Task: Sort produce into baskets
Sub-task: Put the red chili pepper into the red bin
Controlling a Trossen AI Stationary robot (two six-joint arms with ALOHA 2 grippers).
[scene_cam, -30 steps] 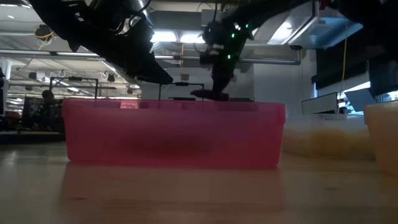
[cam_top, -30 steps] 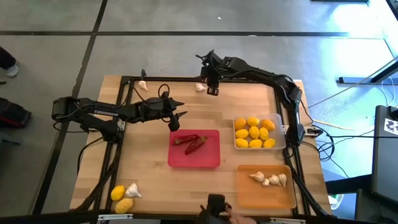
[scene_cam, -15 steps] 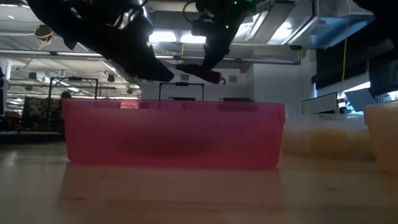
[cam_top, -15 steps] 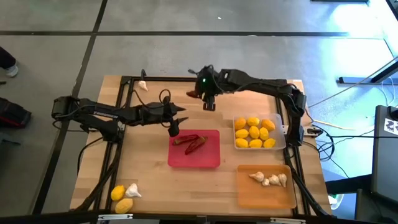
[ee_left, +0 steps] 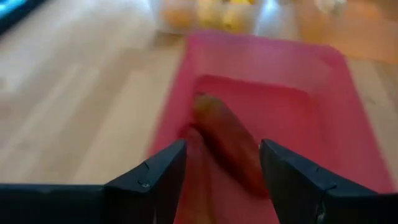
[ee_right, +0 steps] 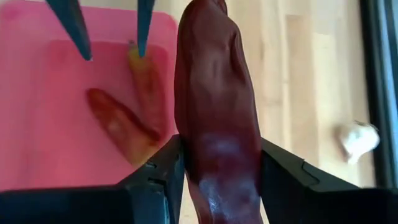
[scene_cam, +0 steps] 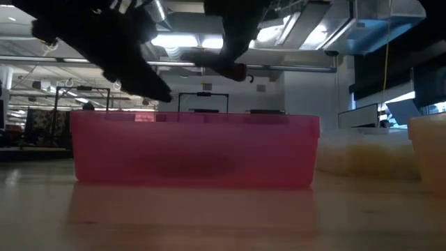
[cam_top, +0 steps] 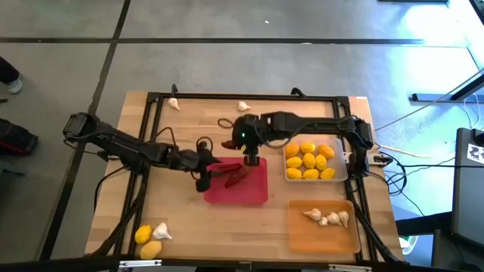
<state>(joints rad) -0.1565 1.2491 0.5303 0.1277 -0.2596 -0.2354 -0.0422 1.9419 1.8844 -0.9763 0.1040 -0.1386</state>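
The dark red elongated chili pepper (ee_right: 216,112) is clamped between the two dark fingers of the right gripper (ee_right: 217,180), its long axis running straight out past the fingertips. In the high view the right gripper (cam_top: 252,151) hangs at the far edge of the shallow red rectangular plastic tray (cam_top: 257,193), and in the low view the pepper (scene_cam: 223,68) is clear above the tray's front wall (scene_cam: 195,150), not touching it.

The relation that matters: the tray floor lies just ahead of and below the held pepper, so the release looks to need only a short carry over the rim. Two more red peppers (cam_top: 236,175) already lie in the tray, slanted across its middle.

The left gripper (cam_top: 206,170) is at the tray's left edge, its fingers (ee_left: 152,180) spread apart and empty, pointing at the peppers inside. It is as near the tray as the right one, so the two could crowd each other over the drop spot.

Farther out, the clear translucent tray (cam_top: 342,168) holds yellow-orange lemon-like ovals (cam_top: 308,162); the translucent orange tray (cam_top: 302,233) holds whitish garlic bulbs (cam_top: 327,217). Still loose on the wooden table (cam_top: 181,219) are two lemons (cam_top: 147,242) and a garlic bulb (cam_top: 162,231) at the near left corner, and two garlic bulbs (cam_top: 243,106) along the far edge.
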